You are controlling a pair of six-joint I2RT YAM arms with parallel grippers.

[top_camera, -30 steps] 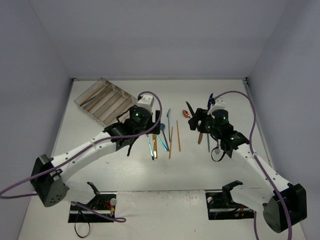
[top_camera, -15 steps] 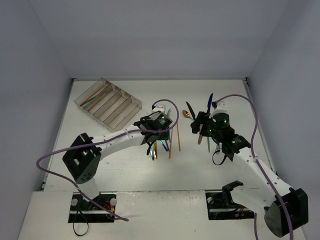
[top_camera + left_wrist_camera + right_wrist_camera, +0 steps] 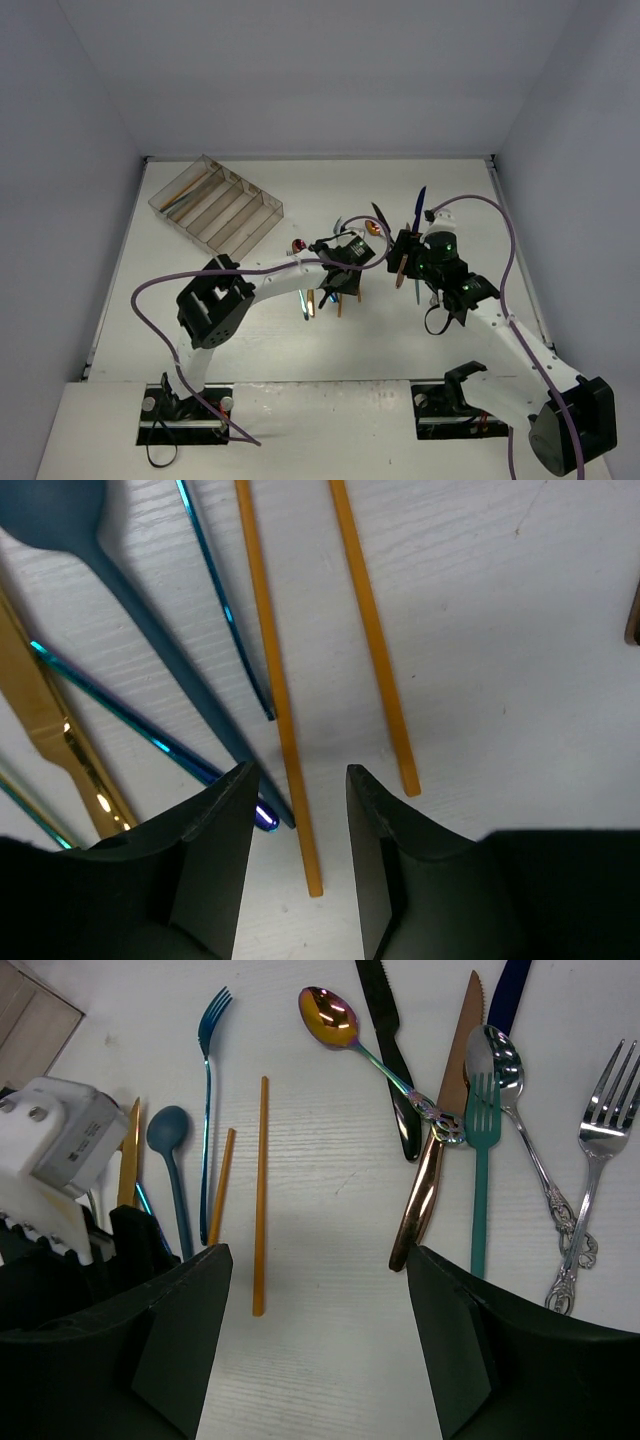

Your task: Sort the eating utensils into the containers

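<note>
Black fingers (image 3: 215,870) of the left gripper (image 3: 300,775) stand a narrow gap apart, straddling the near end of an orange chopstick (image 3: 280,680) without pinching it. A second chopstick (image 3: 370,630) lies just beside it at 1 o'clock. A dusty blue spoon (image 3: 130,610), a thin blue handle (image 3: 225,610) and a gold knife (image 3: 50,730) fan toward 10 o'clock.

The right gripper (image 3: 315,1255) hovers with jaws wide, holding nothing. Beyond it at 1 o'clock lie a copper knife (image 3: 420,1200), teal fork (image 3: 478,1190), silver spoon (image 3: 495,1055) and silver fork (image 3: 590,1170).

Farthest, at 10 o'clock from the left gripper, the clear tray (image 3: 240,180) holds a few utensils (image 3: 185,190).
</note>
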